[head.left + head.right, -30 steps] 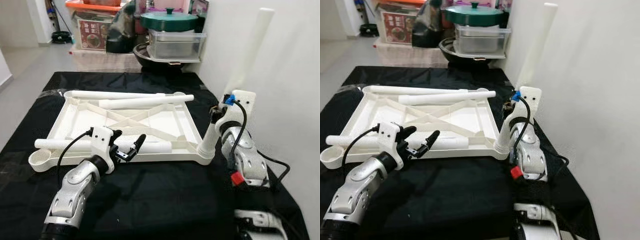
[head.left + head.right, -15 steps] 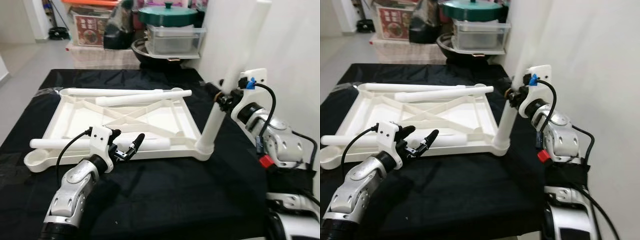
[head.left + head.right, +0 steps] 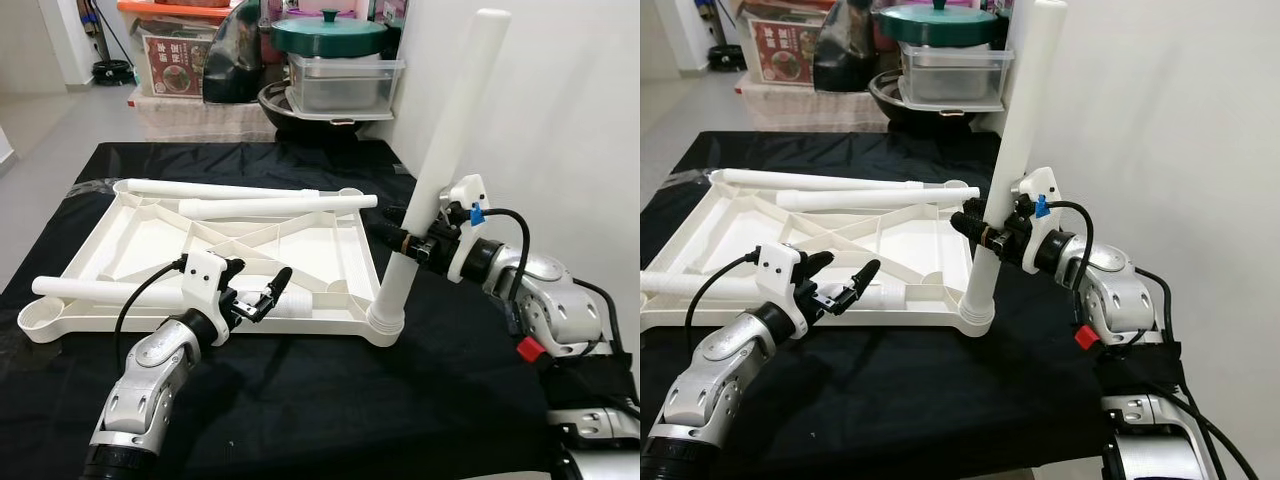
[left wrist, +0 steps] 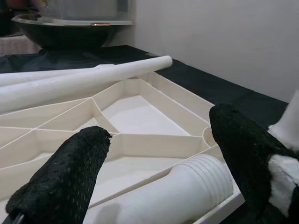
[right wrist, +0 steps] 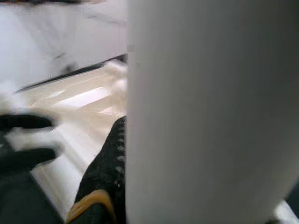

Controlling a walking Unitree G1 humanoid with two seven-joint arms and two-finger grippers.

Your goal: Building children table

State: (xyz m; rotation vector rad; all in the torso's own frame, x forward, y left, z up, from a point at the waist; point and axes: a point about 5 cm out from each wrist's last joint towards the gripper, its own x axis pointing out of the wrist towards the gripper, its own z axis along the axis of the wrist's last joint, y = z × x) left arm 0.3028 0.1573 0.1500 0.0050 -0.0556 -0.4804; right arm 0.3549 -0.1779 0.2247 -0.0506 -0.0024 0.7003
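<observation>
A black cloth-covered table (image 3: 330,400) is standing against a white wall (image 3: 570,120), with household clutter piling up at the upper centre of the frame: a red-labelled box (image 3: 172,66), a dark bowl (image 3: 300,103), a clear plastic container (image 3: 345,84) and a green lidded pot (image 3: 328,33). Across the left and middle of the frame, a white plastic tabletop (image 3: 200,262) is lying upside down on the cloth, its ribbed underside facing up. Two loose legs (image 3: 270,206) are resting along its far edge, and another loose leg (image 3: 90,289) is lying across its near left edge, its ribbed end (image 4: 201,175) showing between the fingers in the left wrist view. At lower left, the left gripper (image 3: 258,297) is hovering just over the near rim of the tabletop, its black fingers (image 4: 70,172) spread apart and holding nothing. Right of centre, an upright leg (image 3: 445,160) is standing tilted in the near right corner socket (image 3: 384,322), rising toward the top of the frame. At right, the right gripper (image 3: 412,232) is reaching in from the wall side, its fingers clamped around the lower part of that leg; the right wrist view is blurred, with the leg (image 5: 210,107) standing close in front of the tabletop beyond.
</observation>
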